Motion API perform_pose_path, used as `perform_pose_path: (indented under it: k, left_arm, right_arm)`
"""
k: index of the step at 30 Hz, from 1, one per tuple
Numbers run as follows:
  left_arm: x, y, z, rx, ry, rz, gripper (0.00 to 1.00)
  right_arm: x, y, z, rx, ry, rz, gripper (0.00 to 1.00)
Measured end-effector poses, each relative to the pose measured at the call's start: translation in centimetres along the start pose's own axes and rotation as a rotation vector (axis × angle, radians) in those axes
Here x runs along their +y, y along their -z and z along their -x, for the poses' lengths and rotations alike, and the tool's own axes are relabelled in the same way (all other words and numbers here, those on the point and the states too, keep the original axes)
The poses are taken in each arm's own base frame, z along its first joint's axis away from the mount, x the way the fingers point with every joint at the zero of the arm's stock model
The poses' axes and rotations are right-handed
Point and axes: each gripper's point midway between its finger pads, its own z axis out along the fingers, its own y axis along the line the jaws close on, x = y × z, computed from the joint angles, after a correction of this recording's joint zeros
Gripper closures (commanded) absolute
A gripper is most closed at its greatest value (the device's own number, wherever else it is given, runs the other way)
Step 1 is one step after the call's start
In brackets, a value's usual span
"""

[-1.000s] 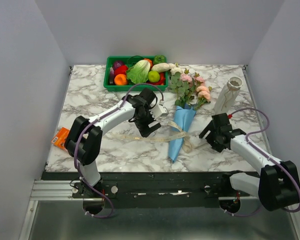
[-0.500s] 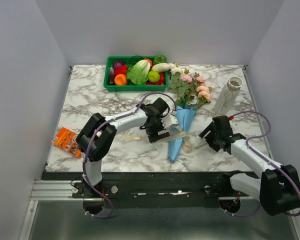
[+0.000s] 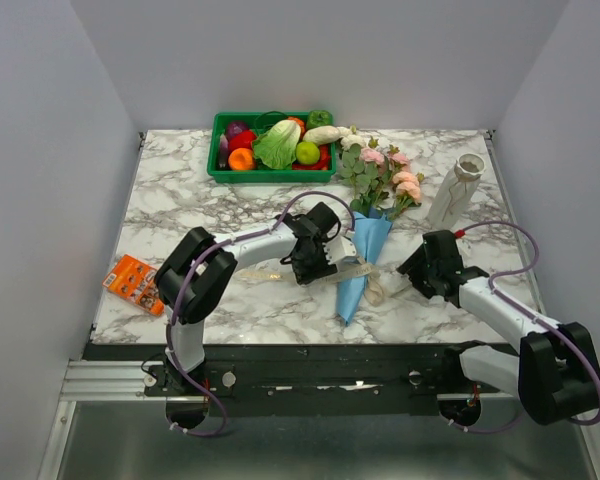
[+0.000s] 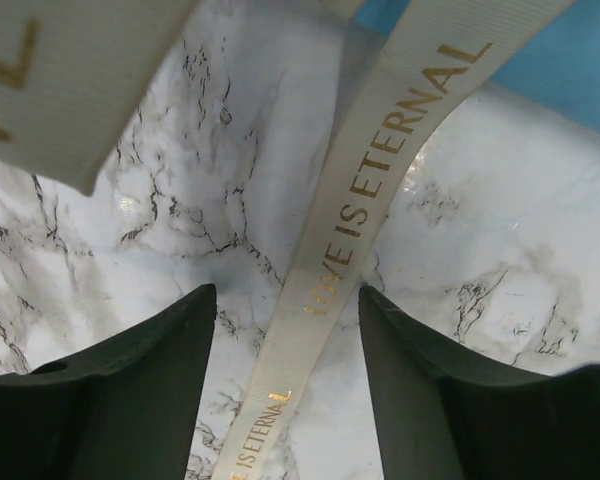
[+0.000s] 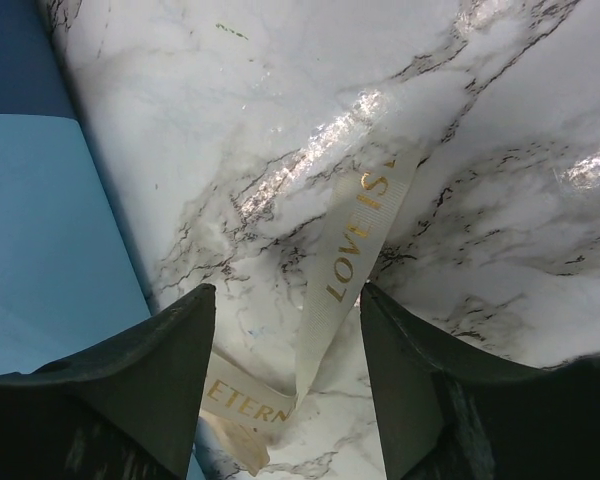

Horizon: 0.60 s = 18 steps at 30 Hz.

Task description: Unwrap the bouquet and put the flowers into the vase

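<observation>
Marble-patterned desk [image 3: 180,190] with plain grey walls on three sides: that is your workspace. The bouquet [image 3: 368,215] lies flat near the middle, its flower heads close beside the vase [image 3: 456,190], which sits toward the far right corner. The overhead view does not settle whether the vase stands or lies.

The flowers [image 3: 382,170] point away from you, pink, peach and cream heads with round-leaved sprigs. Their tops reach just beside the green crate [image 3: 220,150] of vegetables at the far edge. The blue paper cone [image 3: 363,250] is wrapped around the stems, its tip aimed at the near edge.

Your left end effector [image 3: 325,262] is low on the desk, just left of the cone. Seen from the left wrist, the left end effector [image 4: 285,300] has its fingers [image 4: 140,390] spread. A strand of cream ribbon [image 4: 380,180] with gold lettering "LOVE IS ETERNAL" runs between them, with bare marble showing on both sides of it. A second piece of ribbon crosses the upper left corner of that view, and blue paper shows at upper right.

Your right end effector [image 3: 420,268] is down on the other side of the cone, near the loose ribbon [image 3: 375,290] beside the tip. Its wrist view shows it [image 5: 288,295] spread too, with a ribbon strand [image 5: 355,250] lying on the marble in the gap and touching neither finger. Blue paper fills the left of that picture.

An orange packet [image 3: 133,282] lies at the left edge of the desk, far from everything else.
</observation>
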Motion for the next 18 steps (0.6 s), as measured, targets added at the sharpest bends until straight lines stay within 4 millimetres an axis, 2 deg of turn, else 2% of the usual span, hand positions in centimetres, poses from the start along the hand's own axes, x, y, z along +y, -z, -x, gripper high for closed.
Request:
perform_pose_path:
  k: [1, 4, 7, 9, 11, 13, 16, 17, 18]
  left_arm:
    - [-0.02, -0.04, 0.00, 0.000, 0.000, -0.001, 0.43]
    - [-0.05, -0.12, 0.07, -0.001, -0.003, -0.001, 0.58]
    - [-0.02, -0.22, 0.26, -0.004, -0.007, -0.001, 0.72]
    - [0.03, -0.27, 0.33, -0.005, -0.011, 0.000, 0.85]
    - [0.10, -0.27, 0.42, -0.006, -0.013, 0.002, 0.89]
    - [0.19, -0.27, 0.54, -0.006, -0.014, 0.003, 0.90]
    - [0.17, -0.22, 0.53, -0.003, -0.014, 0.001, 0.91]
    - [0.14, -0.17, 0.46, 0.001, -0.013, -0.001, 0.96]
    - [0.13, -0.08, 0.41, 0.004, -0.011, -0.003, 0.97]
  right_arm:
    - [0.02, -0.04, -0.01, 0.000, 0.000, 0.001, 0.34]
    - [0.22, -0.22, 0.09, -0.006, -0.001, 0.009, 0.37]
    - [0.43, -0.43, 0.17, -0.010, -0.002, 0.017, 0.45]
    - [0.46, -0.61, 0.15, -0.010, -0.002, 0.017, 0.54]
    - [0.42, -0.71, 0.04, -0.005, -0.001, 0.016, 0.61]
    - [0.39, -0.76, -0.14, 0.000, 0.003, 0.017, 0.67]
    - [0.24, -0.78, -0.51, 0.008, 0.012, 0.015, 0.82]
    - [0.18, -0.77, -0.65, 0.011, 0.014, 0.015, 0.91]
    - [0.09, -0.77, -0.74, 0.013, 0.018, 0.014, 0.95]
